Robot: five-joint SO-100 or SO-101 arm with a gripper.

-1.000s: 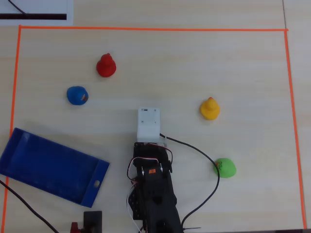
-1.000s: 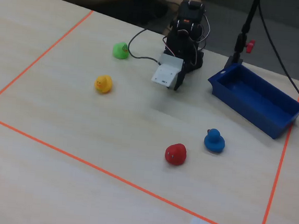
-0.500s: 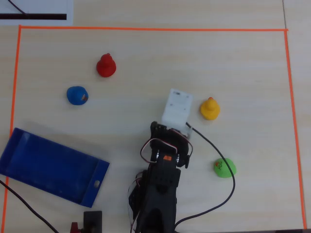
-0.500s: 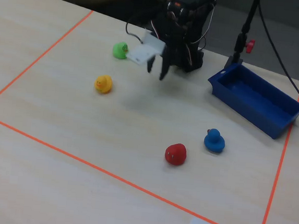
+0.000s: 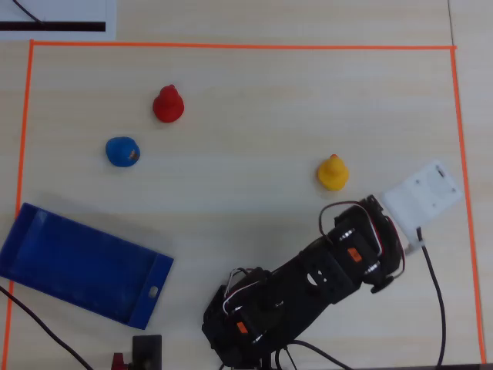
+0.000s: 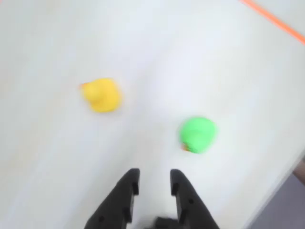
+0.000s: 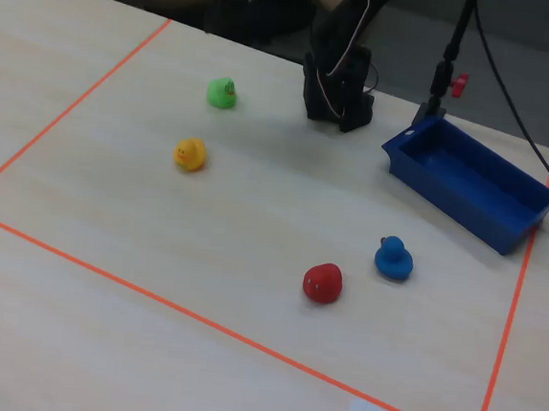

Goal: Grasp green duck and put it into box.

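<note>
the green duck point(image 7: 223, 93) sits on the pale wooden table point(image 7: 254, 223), inside the orange tape border point(image 7: 61, 120) and near its far edge in the fixed view, with nothing touching it. in the wrist view the same duck point(image 6: 198, 135) is blurred, lying just ahead and to the right of the gripper point(image 6: 153, 182), whose 2 dark fingers point(image 6: 129, 183) stand a little apart with only bare table showing between them, so the jaws are nearly shut and hold nothing. in the overhead view the arm point(image 5: 308, 285) stretches toward the right side of the taped area and covers the spot where the green duck lies, so the duck cannot be made out there; the white camera housing point(image 5: 424, 193) at the wrist hangs near the right tape line.

the yellow duck point(image 7: 190, 154) stands near the green one, closer to the fixed camera; in the wrist view it point(image 6: 101, 95) shows to the left and further ahead. the box point(image 7: 469, 181), a dark blue tray, rests well apart from the green duck on the other side of the arm's base point(image 7: 337, 100); in the overhead view it point(image 5: 77, 262) lies at the lower left, tilted, its tab end with a small hole pointing toward the arm. the blue duck point(image 7: 394, 258) and the red duck point(image 7: 323, 282) sit close together, well away from the gripper.
</note>
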